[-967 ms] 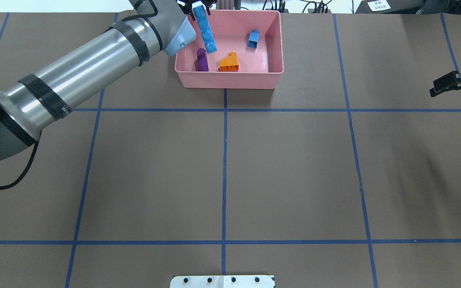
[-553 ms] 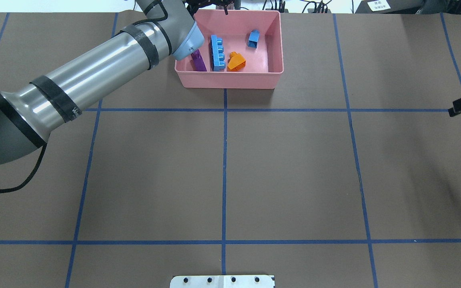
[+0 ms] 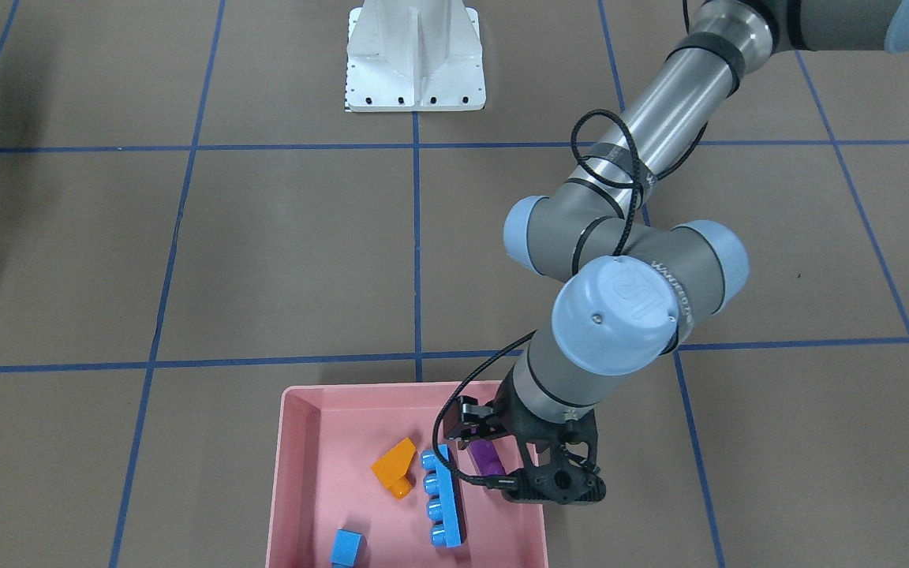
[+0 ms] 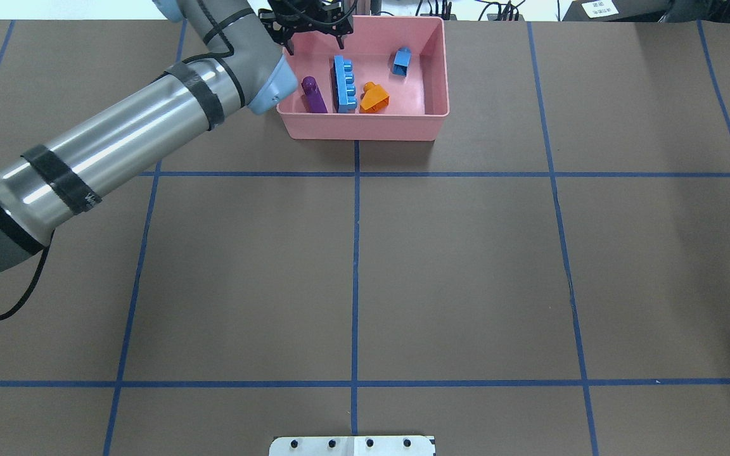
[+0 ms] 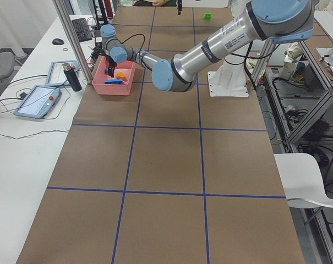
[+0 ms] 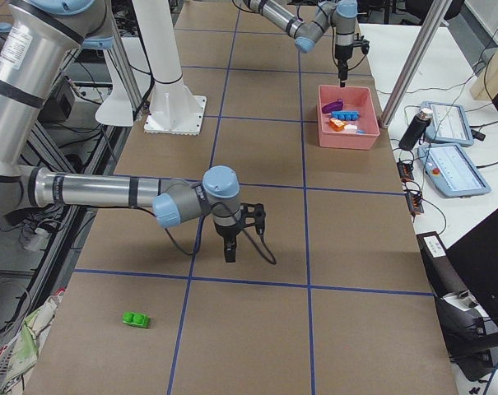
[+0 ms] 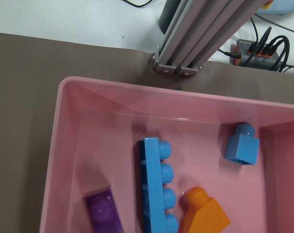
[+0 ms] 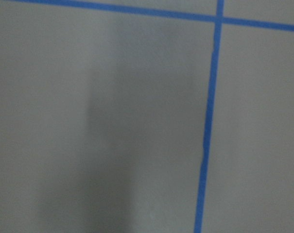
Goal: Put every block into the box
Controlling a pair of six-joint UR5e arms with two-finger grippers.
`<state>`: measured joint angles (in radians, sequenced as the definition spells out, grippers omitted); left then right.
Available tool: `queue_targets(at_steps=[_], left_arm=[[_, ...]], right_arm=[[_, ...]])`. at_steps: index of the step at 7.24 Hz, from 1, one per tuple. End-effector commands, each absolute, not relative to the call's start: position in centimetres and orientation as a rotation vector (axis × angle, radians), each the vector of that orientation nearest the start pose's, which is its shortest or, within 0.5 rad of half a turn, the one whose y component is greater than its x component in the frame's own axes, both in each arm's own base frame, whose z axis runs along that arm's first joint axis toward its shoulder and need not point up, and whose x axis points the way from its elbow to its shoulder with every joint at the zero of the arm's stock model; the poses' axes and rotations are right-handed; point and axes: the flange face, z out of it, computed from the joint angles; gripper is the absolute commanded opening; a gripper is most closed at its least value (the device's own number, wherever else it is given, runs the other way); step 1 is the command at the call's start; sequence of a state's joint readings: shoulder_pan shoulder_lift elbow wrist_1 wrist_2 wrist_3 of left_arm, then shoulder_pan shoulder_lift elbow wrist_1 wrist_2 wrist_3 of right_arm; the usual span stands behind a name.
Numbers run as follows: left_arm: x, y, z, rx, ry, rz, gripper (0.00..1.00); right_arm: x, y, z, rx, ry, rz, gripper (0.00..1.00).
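Note:
The pink box (image 4: 365, 126) stands at the table's far edge. In it lie the long blue block (image 4: 344, 84), the purple block (image 4: 313, 95), the orange block (image 4: 374, 98) and the small blue block (image 4: 401, 61). My left gripper (image 4: 315, 44) hangs open and empty over the box's far left corner. The left wrist view shows the long blue block (image 7: 156, 184) on its side next to the orange one (image 7: 205, 216). The green block (image 6: 134, 318) lies on the table far from the box. My right gripper (image 6: 229, 253) hangs low over the table; it is open.
The white metal base (image 3: 415, 63) stands at the robot's side of the table. An aluminium post (image 7: 200, 34) rises just behind the box. A black bottle (image 6: 411, 132) and tablets (image 6: 454, 169) sit on the side desk beyond the box.
My left gripper has let go of the long blue block, which now lies in the box; the purple block has tipped over. The right gripper has left the overhead view to the right.

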<state>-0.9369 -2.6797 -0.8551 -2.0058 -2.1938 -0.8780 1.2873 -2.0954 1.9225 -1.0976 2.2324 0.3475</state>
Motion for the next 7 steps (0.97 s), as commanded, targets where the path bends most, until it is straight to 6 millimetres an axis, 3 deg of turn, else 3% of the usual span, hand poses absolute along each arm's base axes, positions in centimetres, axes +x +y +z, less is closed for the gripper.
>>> queue_targets(at_steps=[1, 2, 3, 4, 6, 7], left_arm=[[39.4, -73.7, 24.9, 0.198, 0.929, 0.201, 1.00], [37.0, -73.6, 26.8, 0.209, 0.896, 0.251, 1.00], [36.2, -73.3, 27.3, 0.209, 0.887, 0.255, 1.00], [36.1, -73.1, 27.8, 0.208, 0.885, 0.254, 1.00], [36.1, -72.5, 28.0, 0.212, 0.888, 0.259, 1.00], [36.0, -71.9, 28.6, 0.211, 0.888, 0.257, 1.00]], right_arm=[[2.1, -19.5, 73.1, 0.046, -0.721, -0.019, 0.99], [3.0, -15.2, 78.4, 0.028, -0.752, -0.020, 0.99], [4.0, -11.0, 82.6, 0.032, -0.763, -0.011, 0.99], [4.7, -8.3, 84.8, 0.014, -0.763, -0.006, 0.99], [4.9, -7.7, 85.0, -0.002, -0.765, 0.012, 0.99], [4.8, -7.7, 85.0, -0.003, -0.766, 0.013, 0.92]])
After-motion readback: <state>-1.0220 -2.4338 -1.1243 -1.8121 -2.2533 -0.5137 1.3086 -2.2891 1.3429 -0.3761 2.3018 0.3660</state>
